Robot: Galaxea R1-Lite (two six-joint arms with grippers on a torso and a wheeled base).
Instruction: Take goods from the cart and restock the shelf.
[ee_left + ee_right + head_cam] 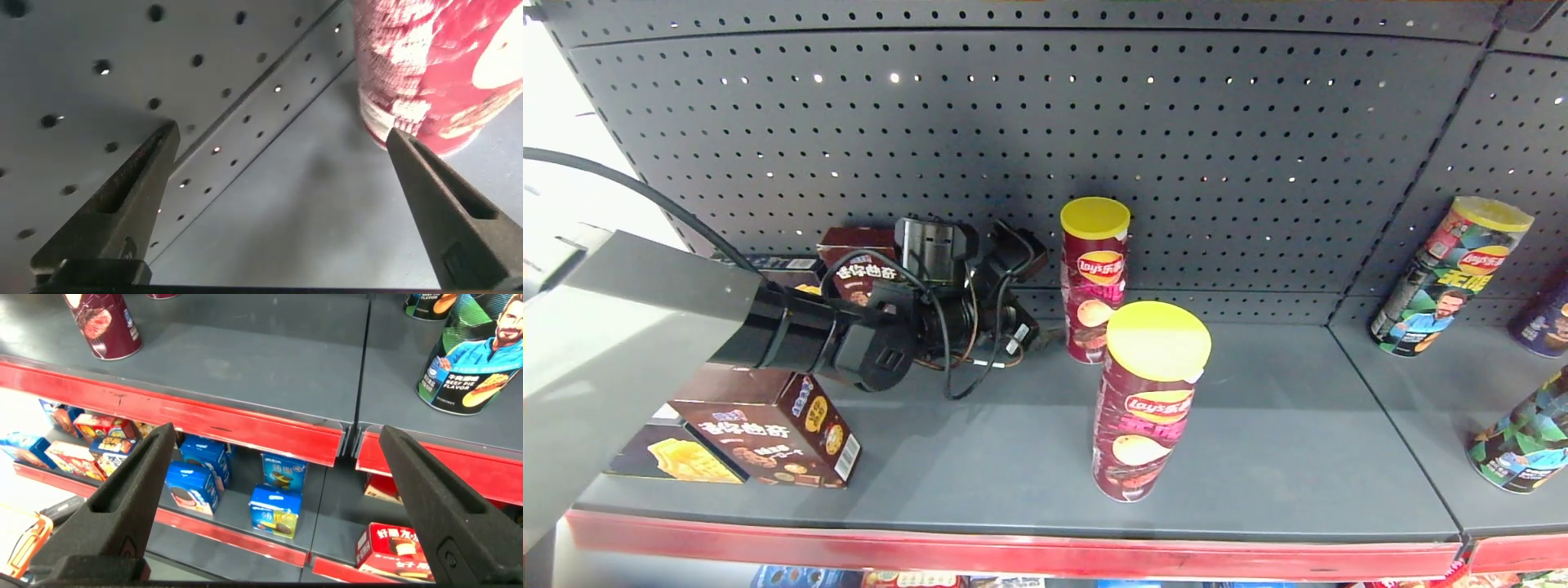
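head view: the left gripper (1029, 286) is seen deep on the shelf (1258, 441), jaws spread and empty, just beside the back chip can (1094, 278), which stands upright near the pegboard (1217, 163). that can could be tipped into the front can (1147, 400) by a sideways swing on withdrawal. both cans are lidded and the cookie box (784, 425) is closed, so contents are hidden. the right gripper (274, 437) is held spread and empty before the shelf edge.

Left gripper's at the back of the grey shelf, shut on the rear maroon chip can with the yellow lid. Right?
No. The left gripper is at the back of the grey metal shelf, but open and empty; the rear maroon cylindrical chip can with yellow lid stands ungripped past one fingertip. The left wrist view shows it.
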